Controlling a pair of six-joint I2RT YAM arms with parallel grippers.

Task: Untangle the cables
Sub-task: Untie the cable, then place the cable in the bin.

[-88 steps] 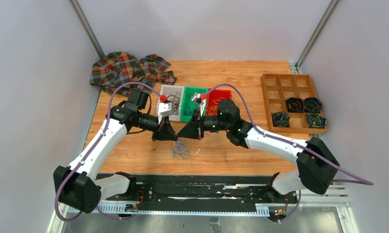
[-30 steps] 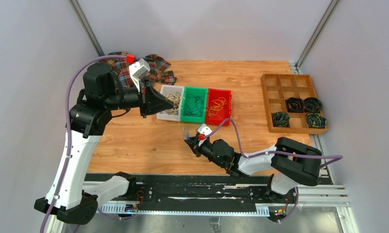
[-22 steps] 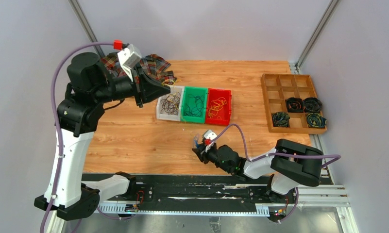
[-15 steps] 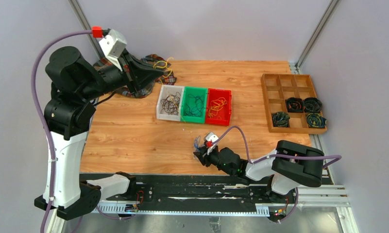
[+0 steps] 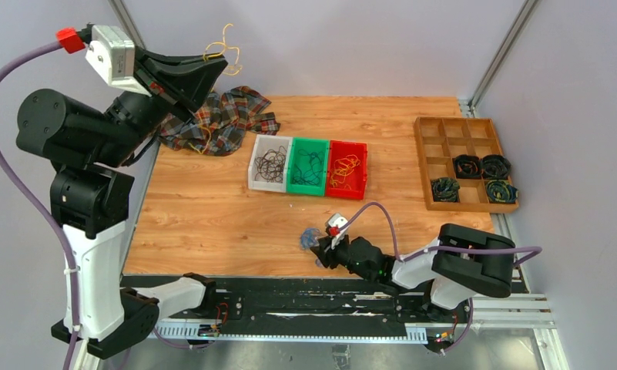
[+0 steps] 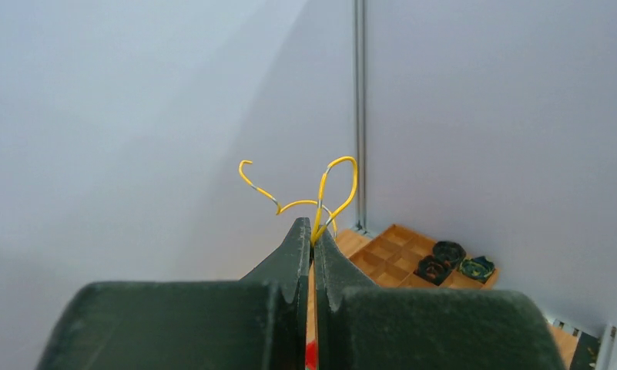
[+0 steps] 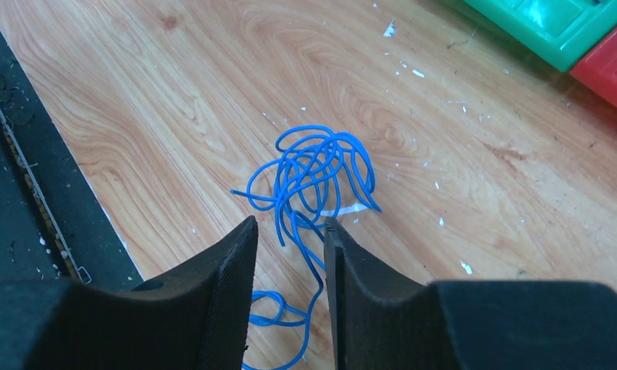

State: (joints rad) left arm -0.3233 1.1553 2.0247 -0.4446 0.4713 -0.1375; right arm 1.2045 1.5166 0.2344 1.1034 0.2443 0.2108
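My left gripper [image 5: 215, 65] is raised high over the table's far left corner, shut on a thin yellow cable [image 5: 222, 46]. In the left wrist view the yellow cable [image 6: 340, 185] curls up out of the closed tips of the left gripper [image 6: 313, 233]. My right gripper [image 5: 319, 250] is low near the table's front edge, open. A small clump of blue cables [image 5: 309, 237] lies on the wood just ahead of it. In the right wrist view the blue cables [image 7: 316, 173] rest on the table. One strand trails back between the parted fingers of the right gripper [image 7: 290, 223], ungripped.
White [image 5: 270, 139], green [image 5: 311, 141] and red [image 5: 350, 144] bins sit mid-table, each holding loose wires. A wooden compartment tray [image 5: 455, 119] with dark coiled bundles stands at the right. A plaid cloth [image 5: 220, 119] lies at the far left. The black base rail [image 7: 28, 200] borders the front edge.
The left arm rose and swung back to the far left, carrying the yellow cable. The right gripper opened and drew toward the front edge, leaving the blue cables on the wood.
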